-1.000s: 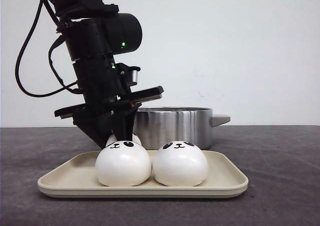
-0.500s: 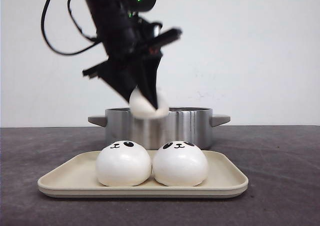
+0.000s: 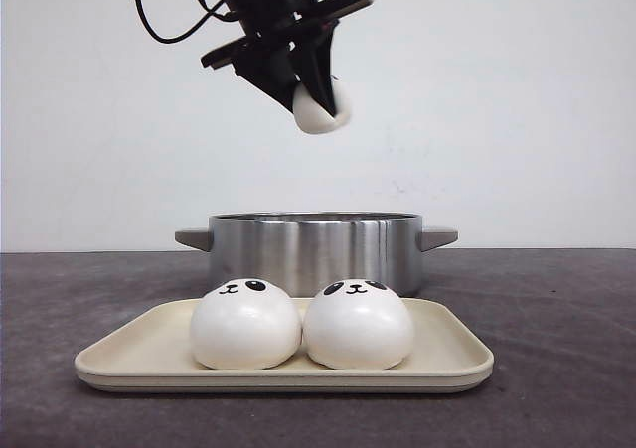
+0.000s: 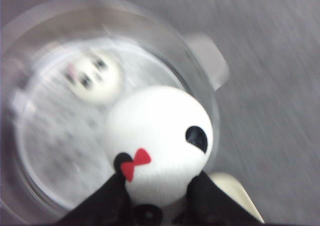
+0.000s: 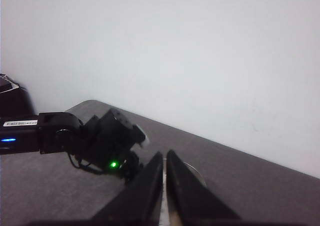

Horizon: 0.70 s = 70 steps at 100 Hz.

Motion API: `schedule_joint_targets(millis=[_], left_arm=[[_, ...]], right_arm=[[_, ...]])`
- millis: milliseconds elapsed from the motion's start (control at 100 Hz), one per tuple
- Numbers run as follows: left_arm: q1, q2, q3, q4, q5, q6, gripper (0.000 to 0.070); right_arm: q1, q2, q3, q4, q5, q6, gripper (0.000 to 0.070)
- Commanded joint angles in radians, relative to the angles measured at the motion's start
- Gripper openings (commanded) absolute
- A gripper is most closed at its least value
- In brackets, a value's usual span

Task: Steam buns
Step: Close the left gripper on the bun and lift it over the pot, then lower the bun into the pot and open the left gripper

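My left gripper [image 3: 316, 98] is shut on a white panda bun [image 3: 322, 108] and holds it high above the steel pot [image 3: 313, 251]. In the left wrist view the held bun [image 4: 160, 141] sits between the black fingers [image 4: 112, 198] over the pot's open mouth, and another bun [image 4: 93, 77] lies inside the pot [image 4: 200, 93]. Two more panda buns [image 3: 245, 324] [image 3: 359, 324] sit side by side on the beige tray [image 3: 437, 361] in front of the pot. My right gripper [image 5: 164, 158] is shut and empty, held up in the air, out of the front view.
The pot has two side handles [image 3: 438, 236]. The tray's corner [image 4: 235, 191] shows in the left wrist view. The dark grey table [image 3: 556, 319] spreads on both sides of the tray. A white wall stands behind.
My left gripper has lifted a bun off the back of the tray, risen well above the pot and moved a little right. The two front buns have not moved.
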Motion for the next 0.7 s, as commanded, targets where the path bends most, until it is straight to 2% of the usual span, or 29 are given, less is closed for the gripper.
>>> schedule_joint_targets(millis=[0, 120, 410, 690], left_arm=[[0.009, 0.007, 0.025, 0.051, -0.023, 0.013, 0.0], [0.048, 0.019, 0.025, 0.117, -0.075, 0.011, 0.0], [0.139, 0.106, 0.025, 0.17, -0.073, -0.032, 0.0], [0.151, 0.226, 0.025, 0.185, -0.054, -0.033, 0.0]], right_arm=[[0.01, 0.008, 0.023, 0.013, 0.0, 0.006, 0.0002], [0.01, 0.008, 0.023, 0.013, 0.0, 0.005, 0.0002], [0.01, 0.009, 0.023, 0.013, 0.0, -0.016, 0.0002], [0.01, 0.01, 0.023, 0.014, 0.0, -0.012, 0.0002]])
